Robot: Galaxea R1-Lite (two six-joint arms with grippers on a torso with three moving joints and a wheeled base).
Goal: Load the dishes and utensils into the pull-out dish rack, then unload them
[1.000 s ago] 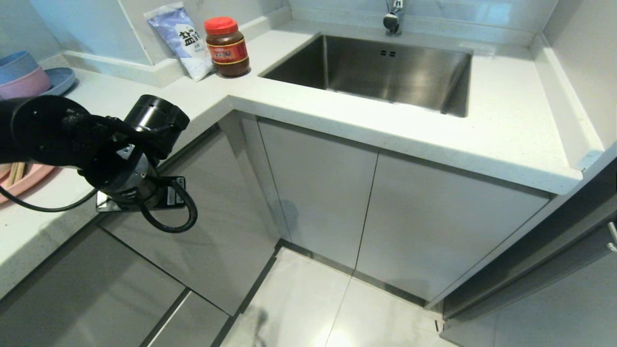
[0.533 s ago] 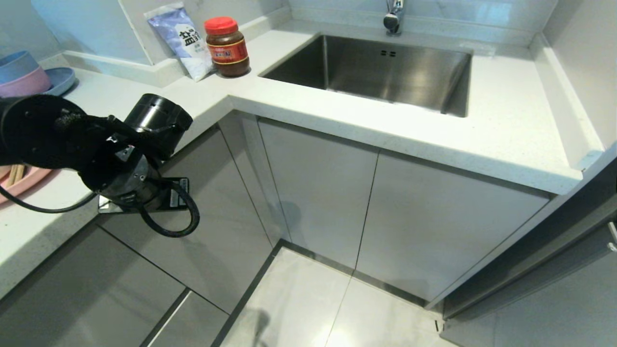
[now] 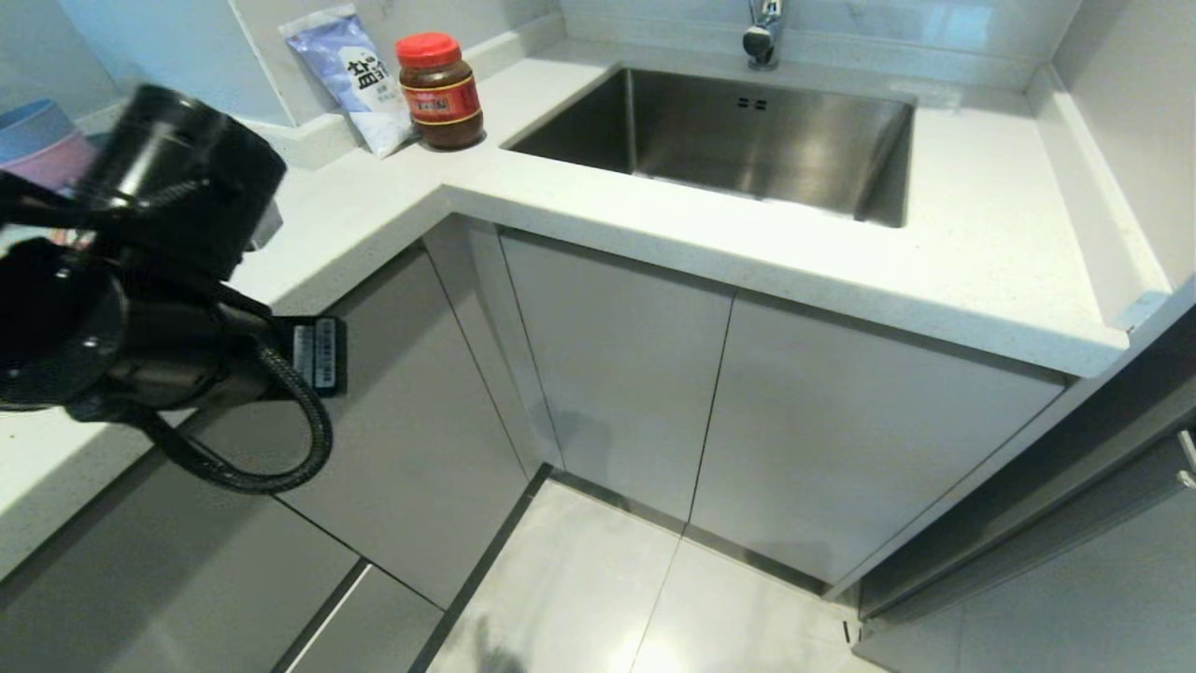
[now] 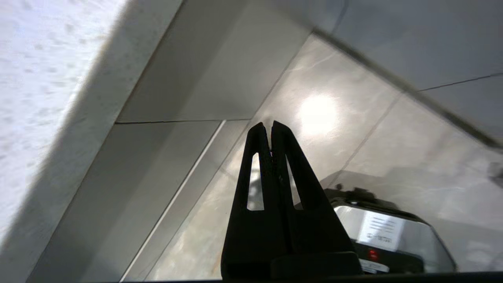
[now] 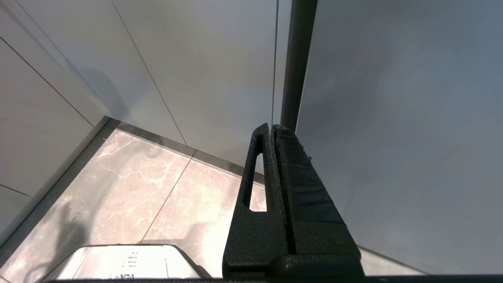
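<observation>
Dishes can only partly be made out — the left arm (image 3: 140,280) fills the left of the head frame over the tabletop (image 3: 374,201). Left end effector (image 4: 271,127) pressed together, empty, above floor tiles; right end effector (image 5: 272,129) likewise pressed together, beside cabinet doors (image 5: 196,70).

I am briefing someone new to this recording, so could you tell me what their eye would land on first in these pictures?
The bulky black left arm fills the left of the head view, over the edge of the white countertop; its wrist view shows the left gripper shut and empty above the floor tiles. Next comes the steel sink at the back, with a red-lidded jar and a blue-and-white packet standing to its left in the corner.
</observation>
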